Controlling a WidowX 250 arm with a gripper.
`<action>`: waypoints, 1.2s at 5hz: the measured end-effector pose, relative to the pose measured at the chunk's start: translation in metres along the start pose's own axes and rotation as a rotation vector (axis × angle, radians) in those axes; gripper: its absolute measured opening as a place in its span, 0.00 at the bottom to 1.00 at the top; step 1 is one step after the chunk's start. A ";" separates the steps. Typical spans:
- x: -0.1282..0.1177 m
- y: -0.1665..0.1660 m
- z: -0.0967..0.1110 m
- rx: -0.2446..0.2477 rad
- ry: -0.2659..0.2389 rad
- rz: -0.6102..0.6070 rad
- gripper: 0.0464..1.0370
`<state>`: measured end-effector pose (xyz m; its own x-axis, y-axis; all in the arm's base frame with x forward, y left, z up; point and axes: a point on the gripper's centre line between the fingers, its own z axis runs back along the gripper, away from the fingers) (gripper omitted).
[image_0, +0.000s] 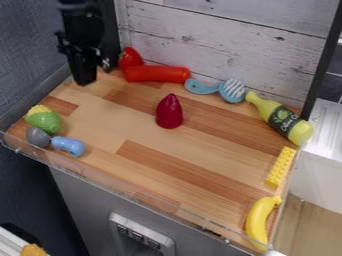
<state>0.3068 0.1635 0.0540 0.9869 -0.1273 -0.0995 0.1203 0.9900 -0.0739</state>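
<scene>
Gripper (84, 80) upper left, near red cylinder (157, 74); spread or closed, can't tell. Sideways moves best slow, clear of it.

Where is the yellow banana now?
In the camera view, the banana lies at the lower right corner of the wooden surface, just below the yellow brick.

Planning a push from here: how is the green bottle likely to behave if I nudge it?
The green bottle lies on its side and its body looks round, so it may well roll. Its neck is narrower, so it would probably curve rather than run straight. Its smooth, plastic-looking surface suggests it is stiff and perhaps slippery.
</scene>
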 end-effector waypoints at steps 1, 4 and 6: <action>0.000 -0.003 -0.021 -0.015 -0.006 0.120 0.01; 0.004 -0.001 -0.027 -0.033 0.004 0.213 0.48; 0.013 0.006 0.024 -0.047 0.033 0.095 0.95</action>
<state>0.3225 0.1693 0.0759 0.9893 -0.0354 -0.1413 0.0200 0.9938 -0.1092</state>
